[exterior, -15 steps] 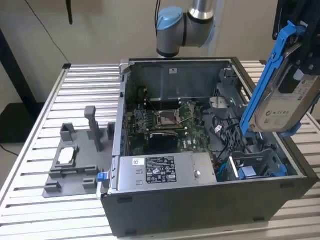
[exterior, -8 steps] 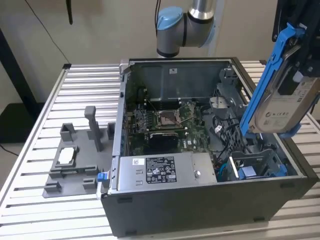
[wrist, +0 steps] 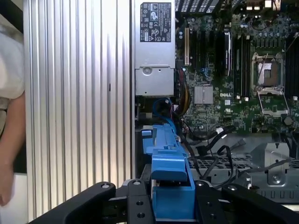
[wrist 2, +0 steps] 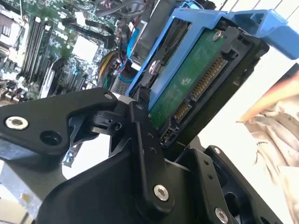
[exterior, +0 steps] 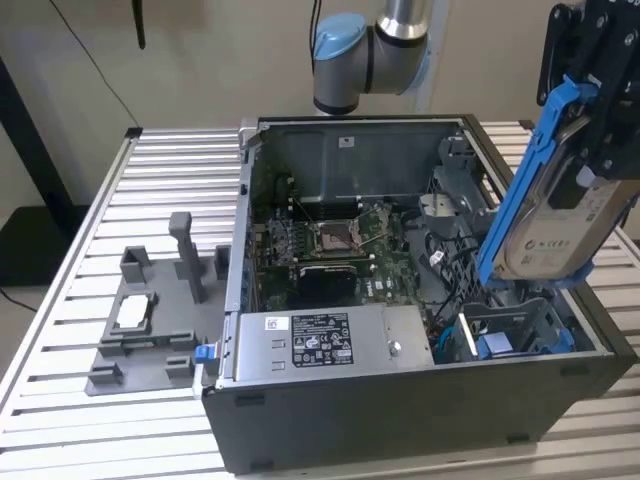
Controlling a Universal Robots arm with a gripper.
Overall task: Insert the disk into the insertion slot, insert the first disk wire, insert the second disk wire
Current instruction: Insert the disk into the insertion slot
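Exterior view high over the case (exterior: pixel 400 420) — wrist views close above its motherboard (wrist: pixel 219 100)

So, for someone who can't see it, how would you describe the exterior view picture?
A robot arm's gripper holds the disk, a silver drive in a blue frame, tilted over the insertion slot at one corner of an open computer case. The case sits on a slatted metal table, beside a grey fixture.

Gripper (wrist: pixel 169 189) around disk (wrist: pixel 166 149) (blue-framed)

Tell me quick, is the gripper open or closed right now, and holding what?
The gripper is shut on the disk, held tilted above the computer case.
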